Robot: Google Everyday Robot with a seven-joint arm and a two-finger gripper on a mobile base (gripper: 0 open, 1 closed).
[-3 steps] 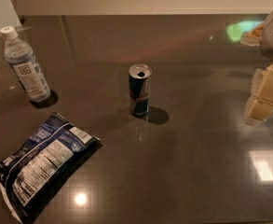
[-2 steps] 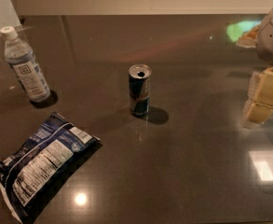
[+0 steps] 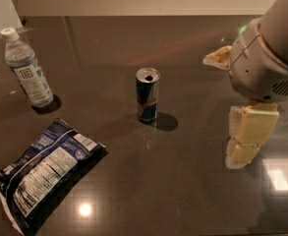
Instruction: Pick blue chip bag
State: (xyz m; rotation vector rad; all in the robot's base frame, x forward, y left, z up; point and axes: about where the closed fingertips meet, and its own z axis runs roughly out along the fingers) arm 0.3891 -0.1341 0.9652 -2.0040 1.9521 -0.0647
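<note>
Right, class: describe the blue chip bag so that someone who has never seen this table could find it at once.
On the dark glossy table, look to the near left, far from the end effector hanging at the right. The blue chip bag lies flat there: crinkled, white-printed, and far wider than the upright can or the water bottle.

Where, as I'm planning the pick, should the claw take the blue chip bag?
Probably from above, across its narrow width mid-bag: the blue chip bag lies flat, long axis diagonal. The claw hangs at the view's right, past the can.
</note>
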